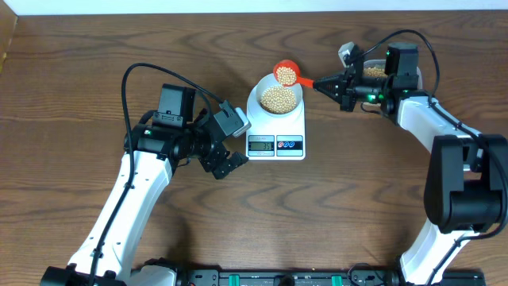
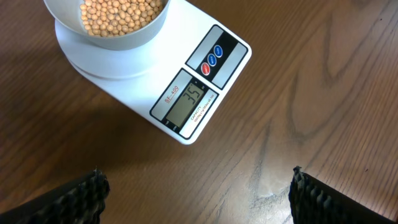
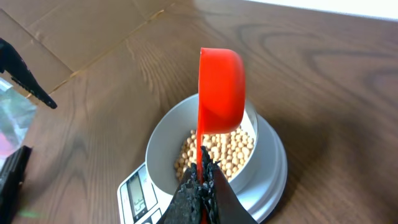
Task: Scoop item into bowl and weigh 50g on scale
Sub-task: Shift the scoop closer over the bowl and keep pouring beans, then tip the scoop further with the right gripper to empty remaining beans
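- Left tool (image 2: 199,196) – fingers spread wide and holding nothing, hovering over the bare wooden worktop (image 1: 79,95) just beside the display end of the scale, touching neither
- Digital kitchen scale (image 2: 214,59) – flat and white, lying on the worktop between the two arms; its grey display shows 35, with three round buttons beside it
- White bowl (image 2: 127,37) – sits upright on the scale's round platform
- Soybeans (image 1: 279,98) – a beige heap lies inside the bowl and covers its bottom
- Red scoop (image 3: 221,90) – held over the bowl's far rim, clear of the heap; the overhead view shows plenty of beans in its cup
- Right tool (image 3: 200,180) – fingers clamped tight on the scoop's thin red handle, reaching in from the right side of the scale
- Clear tub (image 1: 371,71) – behind the right tool, mostly hidden by the arm, with more beans visible inside
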Available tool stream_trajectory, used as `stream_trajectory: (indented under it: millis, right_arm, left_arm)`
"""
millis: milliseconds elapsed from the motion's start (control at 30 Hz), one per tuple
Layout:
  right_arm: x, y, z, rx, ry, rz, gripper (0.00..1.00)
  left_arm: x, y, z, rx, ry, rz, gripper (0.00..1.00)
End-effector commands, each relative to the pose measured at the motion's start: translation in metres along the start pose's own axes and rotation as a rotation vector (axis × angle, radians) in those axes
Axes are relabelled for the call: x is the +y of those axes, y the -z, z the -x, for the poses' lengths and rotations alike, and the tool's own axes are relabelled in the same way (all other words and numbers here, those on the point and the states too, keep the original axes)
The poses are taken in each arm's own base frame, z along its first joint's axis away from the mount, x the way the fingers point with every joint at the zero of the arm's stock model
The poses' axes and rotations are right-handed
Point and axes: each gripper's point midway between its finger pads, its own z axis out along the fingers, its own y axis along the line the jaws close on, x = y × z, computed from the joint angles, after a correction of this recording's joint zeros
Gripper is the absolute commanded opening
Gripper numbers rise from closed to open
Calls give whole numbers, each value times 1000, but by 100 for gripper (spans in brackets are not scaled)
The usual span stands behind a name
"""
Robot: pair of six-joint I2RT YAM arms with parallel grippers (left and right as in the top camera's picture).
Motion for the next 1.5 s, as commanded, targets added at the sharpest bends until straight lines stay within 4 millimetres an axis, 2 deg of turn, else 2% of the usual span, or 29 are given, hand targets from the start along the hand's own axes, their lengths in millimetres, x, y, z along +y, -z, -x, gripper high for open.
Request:
stream_trajectory:
  millis: [0, 67, 200, 300, 400, 633, 1467]
  right_arm:
    - [5, 2, 14, 8, 73, -53, 1]
    - [4, 0, 6, 37, 92, -67, 1]
    - [19, 3, 19, 11, 121, -26, 1]
    - [16, 4, 21, 22, 127, -69, 1]
    - [8, 4, 11, 67, 137, -118, 1]
    - [16, 5, 16, 64, 161, -103, 1]
    - [14, 4, 12, 78, 155, -117, 1]
  left_arm:
    - [2, 5, 9, -23, -15, 4, 95]
    - [2, 5, 9, -23, -15, 4, 95]
    - [2, 5, 9, -23, -15, 4, 95]
    - [2, 5, 9, -23, -15, 4, 95]
    - [2, 5, 9, -24, -15, 4, 95]
    - [2, 5, 9, -23, -15, 4, 95]
    - [2, 5, 9, -23, -15, 4, 95]
